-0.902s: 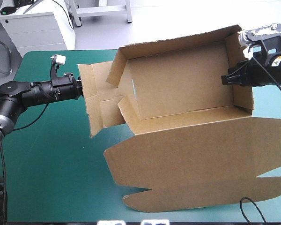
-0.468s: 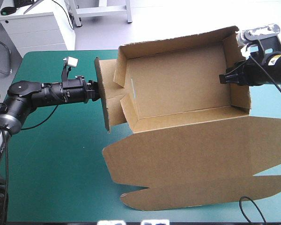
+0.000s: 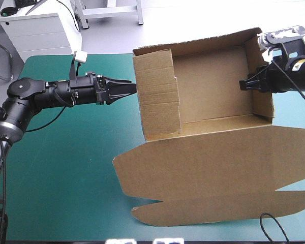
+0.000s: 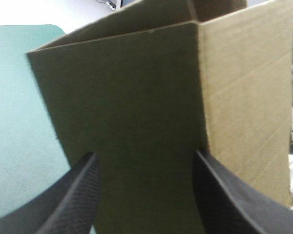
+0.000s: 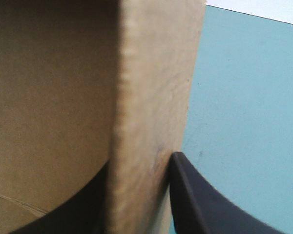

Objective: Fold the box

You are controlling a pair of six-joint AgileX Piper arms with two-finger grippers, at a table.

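Box (image 3: 213,96) sits toward the table's far right, formed as an open tray: walls upright, left wall (image 3: 157,96) raised, lid (image 3: 208,178) flat toward the near edge. Right gripper (image 3: 242,85) is clamped on the right wall. Left gripper (image 3: 133,87) has its fingers spread, tips at the left wall's outer face. Remaining, as judged: tucking the left wall to secure it. Teal-green cover (image 3: 56,178) lies smooth. A white cabinet (image 3: 38,33) stands beyond the far-left corner.

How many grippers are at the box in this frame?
2. The left gripper, open, is at the outside of the raised left wall of the box; the right gripper is shut on its right wall.
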